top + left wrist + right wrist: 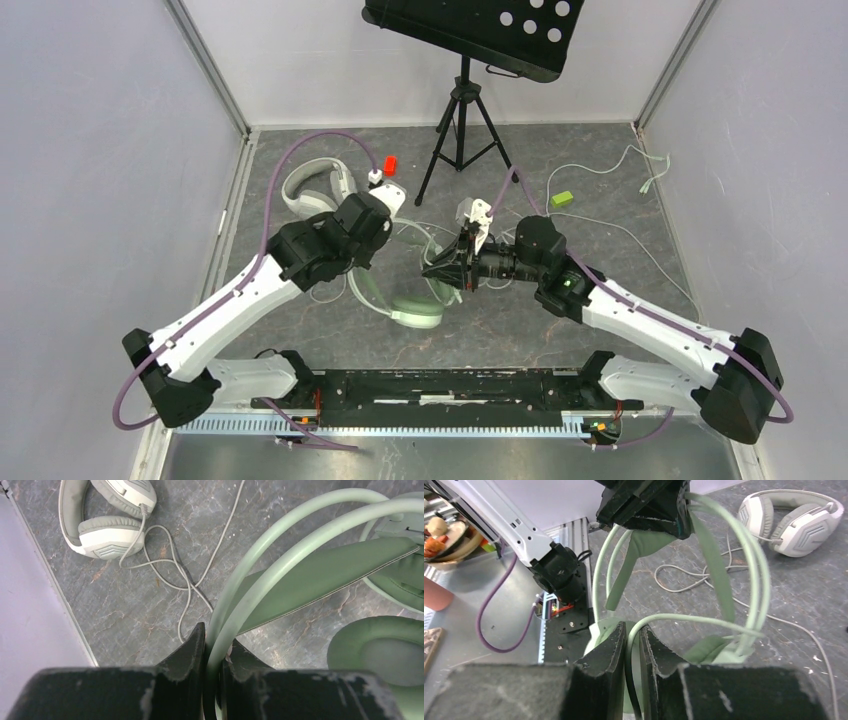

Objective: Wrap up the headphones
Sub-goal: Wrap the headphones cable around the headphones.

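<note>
The pale mint-green headset (415, 308) is held up at mid-table. My left gripper (374, 246) is shut on its thin double headband (260, 570); the jaws clamp the two bands between them (214, 647). My right gripper (436, 271) is shut on the headset's pale green cable (684, 618), which runs between the closed fingers (633, 637) and loops out to the headband. A mint earcup (382, 655) sits below. The white-grey headset (315, 186) with chevron-marked earcups lies on the floor at back left, its pale cable (175, 575) loose beside it; it also shows in the right wrist view (799, 522).
A black tripod (462, 130) with a perforated black plate stands at the back centre. A small red block (390, 162) and a green block (561, 199) lie near it. A thin white cable (610, 170) trails at the back right. Grey walls enclose three sides.
</note>
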`<control>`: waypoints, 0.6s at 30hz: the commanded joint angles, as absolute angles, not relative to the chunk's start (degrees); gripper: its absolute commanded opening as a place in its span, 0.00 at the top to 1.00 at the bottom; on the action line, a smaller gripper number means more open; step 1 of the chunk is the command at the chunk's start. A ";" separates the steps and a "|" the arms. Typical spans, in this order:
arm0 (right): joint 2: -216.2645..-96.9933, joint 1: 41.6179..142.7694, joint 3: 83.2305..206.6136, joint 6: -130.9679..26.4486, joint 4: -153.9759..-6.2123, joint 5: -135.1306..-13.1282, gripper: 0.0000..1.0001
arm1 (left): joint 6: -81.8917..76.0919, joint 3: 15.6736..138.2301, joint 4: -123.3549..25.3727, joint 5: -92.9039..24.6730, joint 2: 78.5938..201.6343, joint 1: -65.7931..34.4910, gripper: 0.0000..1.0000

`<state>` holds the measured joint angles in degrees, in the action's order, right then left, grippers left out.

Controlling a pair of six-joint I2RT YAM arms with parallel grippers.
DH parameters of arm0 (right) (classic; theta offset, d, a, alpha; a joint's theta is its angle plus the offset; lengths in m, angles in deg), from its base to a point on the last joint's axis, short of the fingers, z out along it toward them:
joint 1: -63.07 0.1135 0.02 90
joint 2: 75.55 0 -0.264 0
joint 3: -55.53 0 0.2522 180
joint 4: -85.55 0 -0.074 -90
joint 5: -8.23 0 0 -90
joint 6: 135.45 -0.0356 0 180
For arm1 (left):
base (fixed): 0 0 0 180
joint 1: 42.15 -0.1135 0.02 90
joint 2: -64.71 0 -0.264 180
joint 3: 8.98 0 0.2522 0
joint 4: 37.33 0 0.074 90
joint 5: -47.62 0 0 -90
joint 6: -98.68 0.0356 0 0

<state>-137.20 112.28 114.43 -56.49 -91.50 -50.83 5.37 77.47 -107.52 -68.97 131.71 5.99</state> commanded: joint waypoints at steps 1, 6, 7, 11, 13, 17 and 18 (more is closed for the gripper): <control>-137.47 112.30 112.68 -63.49 -102.53 -47.20 0.80 | -2.91 77.42 -99.28 -72.92 127.07 6.10 0.92; -137.61 112.37 109.84 -67.17 -109.28 -44.64 0.78 | -6.24 77.42 -96.93 -76.12 125.26 6.09 0.93; -137.81 112.51 109.68 -67.28 -109.83 -44.06 0.78 | -6.71 77.55 -96.53 -76.63 125.18 6.04 0.93; -138.22 112.73 109.01 -66.83 -111.13 -43.51 0.78 | -8.46 77.48 -94.61 -77.27 124.25 6.02 0.92; -138.14 112.88 107.89 -66.87 -113.36 -43.54 0.78 | -9.12 77.22 -93.38 -77.31 123.57 6.03 0.92; -137.58 113.07 105.06 -66.67 -120.08 -44.80 0.80 | -9.77 77.12 -91.99 -77.60 122.88 6.07 0.92; -137.67 113.03 104.53 -66.57 -121.58 -45.36 0.81 | -9.94 77.12 -91.84 -77.86 122.85 6.06 0.92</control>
